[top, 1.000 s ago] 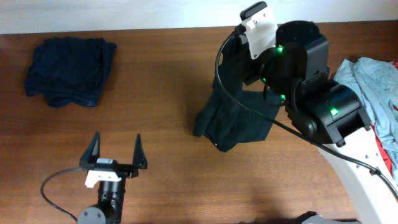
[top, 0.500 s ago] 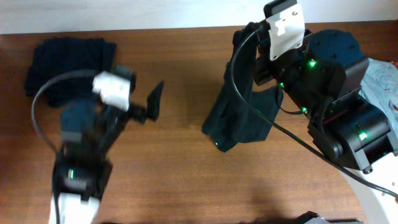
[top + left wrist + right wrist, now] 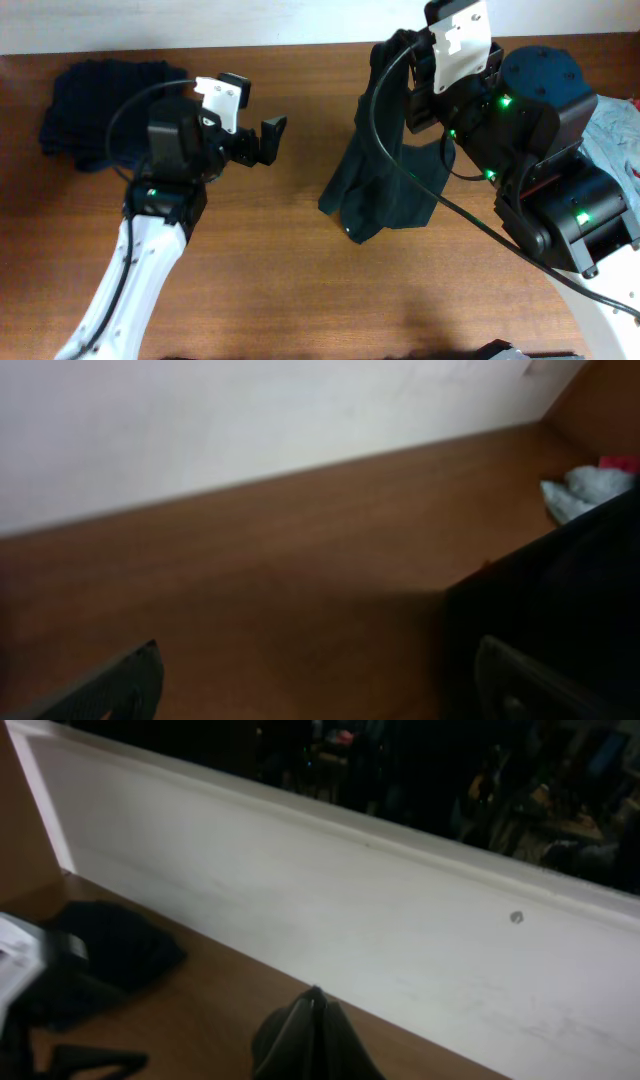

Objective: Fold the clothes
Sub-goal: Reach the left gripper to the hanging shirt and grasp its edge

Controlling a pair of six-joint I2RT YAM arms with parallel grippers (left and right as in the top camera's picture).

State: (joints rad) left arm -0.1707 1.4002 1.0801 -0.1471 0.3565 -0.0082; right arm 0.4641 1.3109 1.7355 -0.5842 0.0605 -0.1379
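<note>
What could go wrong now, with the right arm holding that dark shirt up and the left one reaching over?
The dark shirt hangs bunched from the shut right gripper, its lower end crumpled on the table, so the open left gripper may catch several layers or miss the edge. The left arm passes close by the folded dark pile and could drag it.

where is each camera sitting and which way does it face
Overhead: above the table, facing down; left tool open, right tool shut on the black shirt.
Left wrist: low over the table, facing the wall; own fingertips in bottom corners.
Right wrist: raised, facing the wall; own tool shut on cloth at bottom.
Shared: overhead and left wrist show the black shirt; overhead and right wrist, the folded pile.
</note>
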